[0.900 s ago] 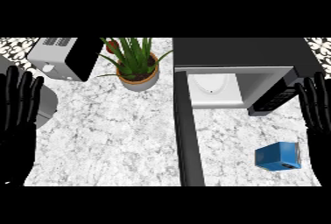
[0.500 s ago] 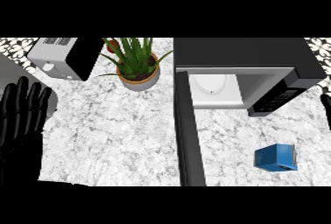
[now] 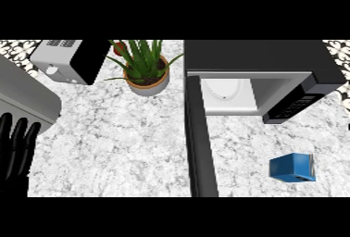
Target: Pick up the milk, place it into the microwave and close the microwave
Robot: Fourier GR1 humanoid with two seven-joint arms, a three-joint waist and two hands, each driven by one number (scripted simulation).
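The milk [image 3: 292, 167] is a small blue carton standing on the marble counter at the lower right, in front of the microwave. The black microwave [image 3: 263, 55] sits at the top right with its cavity [image 3: 229, 95] showing, white inside. Its open door [image 3: 200, 143] runs edge-on down the counter's middle, left of the milk. My left hand [image 3: 17, 148] shows at the lower left edge, fingers straight and pointing up, far from the milk and holding nothing. No part of my right hand shows.
A potted green plant [image 3: 147, 74] stands at the top centre, left of the microwave. A silver and black toaster [image 3: 68, 60] is at the top left. A grey slab [image 3: 24, 99] juts in from the left edge, above my left hand.
My right hand, seen at the right edge before, has left the view. My left hand has slid down toward the lower left corner. The milk and the door have not moved.
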